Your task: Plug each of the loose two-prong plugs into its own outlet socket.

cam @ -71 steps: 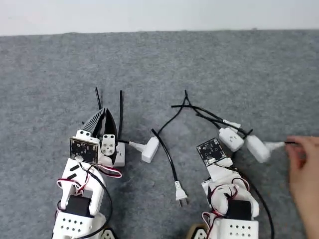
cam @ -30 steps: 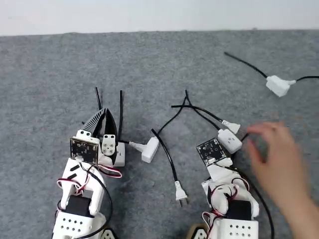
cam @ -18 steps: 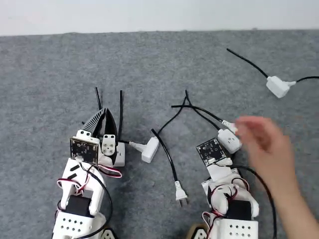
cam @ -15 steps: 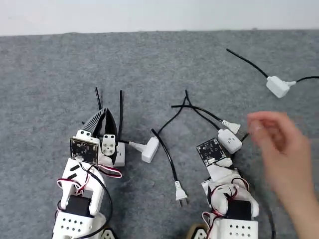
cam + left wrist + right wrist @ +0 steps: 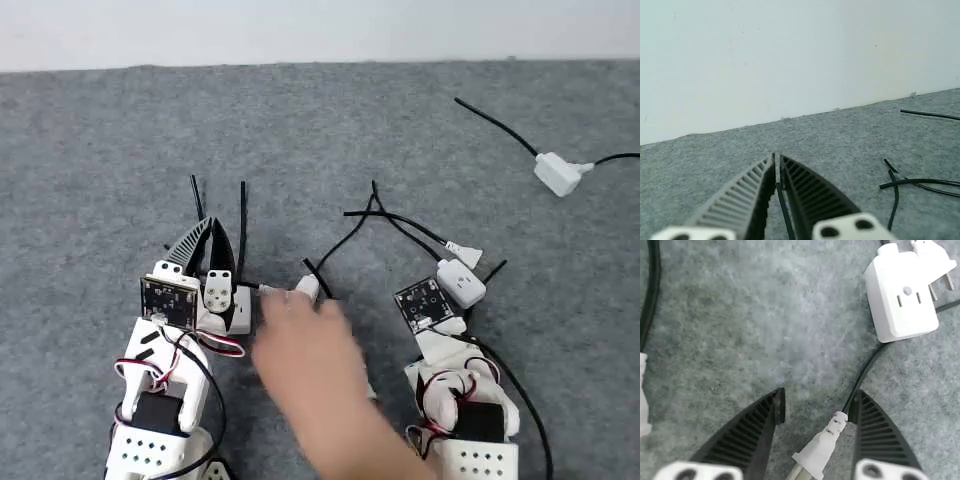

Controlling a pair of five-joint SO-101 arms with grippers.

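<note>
hand point(image 5: 310, 375) now over centre socket point(image 5: 306, 288), left fingers point(image 5: 747, 200) together, right fingers point(image 5: 747, 435) apart above plug point(image 5: 817, 452)

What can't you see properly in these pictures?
- High view: a person's blurred hand hides most of a white block and whatever lies under the hand.
- High view: the cable of the far white block leaves the picture's edge, so its end is unseen.
- Right wrist view: the plug inside the open right gripper is cut by the edge, and its prongs are hidden.
</note>
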